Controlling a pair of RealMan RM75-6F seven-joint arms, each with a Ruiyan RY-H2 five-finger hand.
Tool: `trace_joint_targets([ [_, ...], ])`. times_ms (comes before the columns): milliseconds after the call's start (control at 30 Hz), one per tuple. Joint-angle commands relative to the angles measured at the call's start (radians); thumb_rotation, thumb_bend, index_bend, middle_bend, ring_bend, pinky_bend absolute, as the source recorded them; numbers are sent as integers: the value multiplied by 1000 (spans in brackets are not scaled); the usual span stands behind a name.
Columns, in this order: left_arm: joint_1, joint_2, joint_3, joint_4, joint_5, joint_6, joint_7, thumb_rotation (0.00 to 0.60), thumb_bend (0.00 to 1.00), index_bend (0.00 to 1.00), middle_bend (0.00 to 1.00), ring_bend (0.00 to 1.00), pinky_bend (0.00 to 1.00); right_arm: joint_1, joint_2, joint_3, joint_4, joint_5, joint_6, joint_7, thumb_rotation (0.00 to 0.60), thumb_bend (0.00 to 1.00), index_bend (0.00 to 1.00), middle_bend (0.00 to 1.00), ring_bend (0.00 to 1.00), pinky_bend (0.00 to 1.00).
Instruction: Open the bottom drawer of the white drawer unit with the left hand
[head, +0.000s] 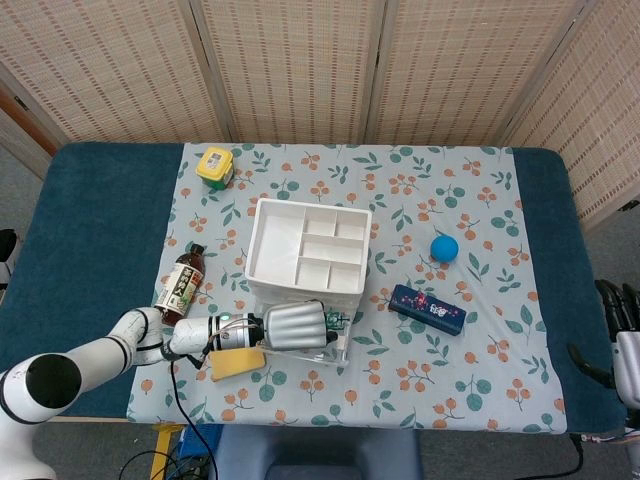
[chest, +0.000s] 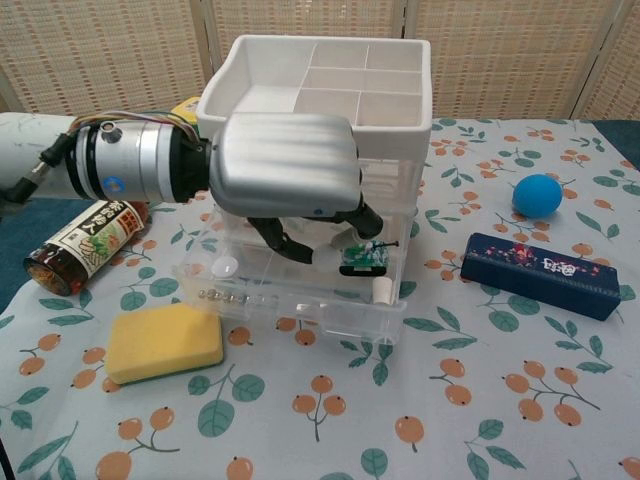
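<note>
The white drawer unit (head: 262, 240) (chest: 300, 135) stands mid-table with a divided tray on top. Its clear bottom drawer (head: 340, 350) (chest: 300, 318) is pulled out toward me and holds a few small items, among them a green and black piece (chest: 362, 258). My left hand (head: 295, 325) (chest: 285, 165) hovers over the pulled-out drawer at the height of the upper drawers. Its fingers (chest: 300, 240) hang bent downward above the drawer and hold nothing. My right hand (head: 625, 325) shows only at the right edge of the head view, away from everything.
A brown bottle (head: 180, 281) (chest: 85, 240) lies left of the unit, and a yellow sponge (head: 235, 362) (chest: 163, 342) sits by the drawer's left front corner. A dark blue box (head: 427, 308) (chest: 540, 275) and a blue ball (head: 444, 248) (chest: 538, 194) are to the right, a yellow-lidded jar (head: 215, 165) at the back left.
</note>
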Motion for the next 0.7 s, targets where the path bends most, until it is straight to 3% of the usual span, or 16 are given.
trace_joint_targets([
  [33,33,27,-7,-26,-22,25,8,600,208,604,938,981,1000,0,1,0,0,-4,3,1,600,268,0,81,49,115],
  [700,322,187,5,-157,-146,170,32,600,207,603,938,981,1000,13,16,2,-4,-50,19,13,600,268,0,81,49,115],
])
